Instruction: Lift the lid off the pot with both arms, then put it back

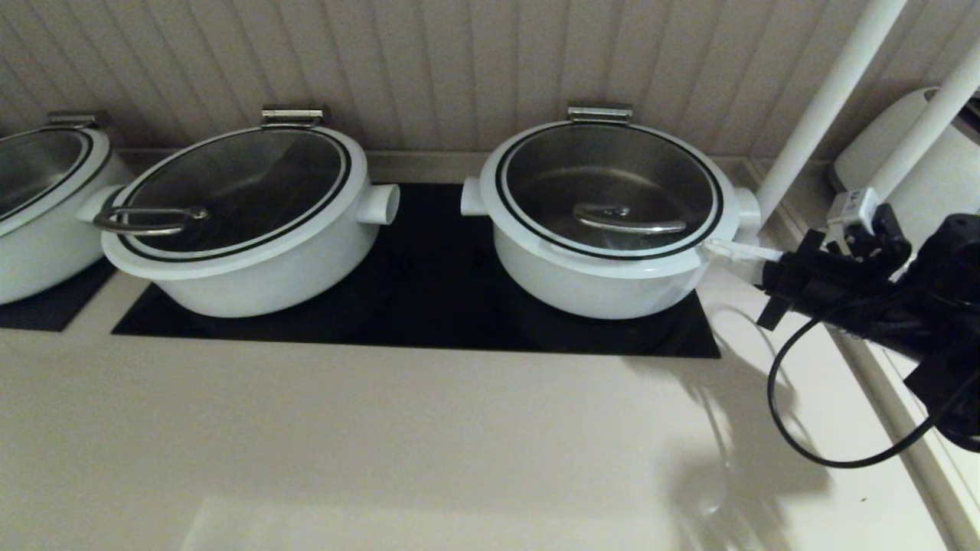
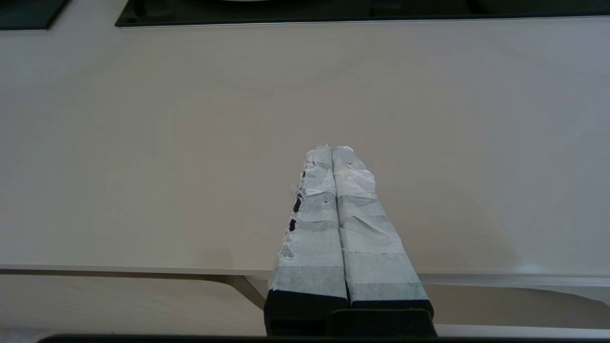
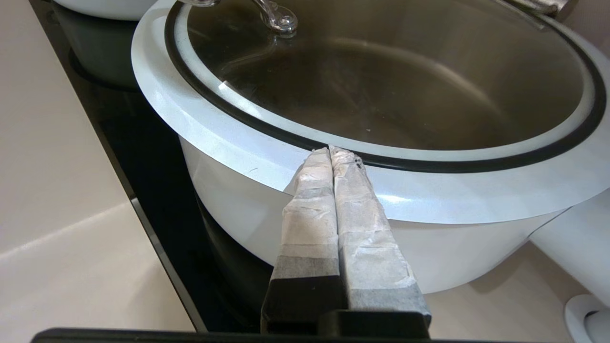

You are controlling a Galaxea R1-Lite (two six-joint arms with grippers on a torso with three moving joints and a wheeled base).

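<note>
The pot (image 1: 597, 287) stands at the right of the black cooktop (image 1: 429, 298), with the glass lid (image 1: 609, 172) closed on it and the curved steel bar handle (image 1: 628, 220) inside the glass. My right gripper (image 1: 716, 246) is shut and empty, and its taped fingertips sit at the lid's white rim on the pot's front right. In the right wrist view the gripper (image 3: 331, 150) lies on the lid's rim (image 3: 214, 138) just short of the black ring, above the pot wall (image 3: 228, 205). My left gripper (image 2: 332, 148) is shut and empty over the bare beige counter, out of the head view.
A similar white pot (image 1: 245, 268) with a loop handle (image 1: 145, 220) overhanging its rim stands left on the cooktop. Another pot (image 1: 38, 222) is at the far left. Two white poles (image 1: 827, 99) and a white appliance (image 1: 942, 191) stand behind the right arm.
</note>
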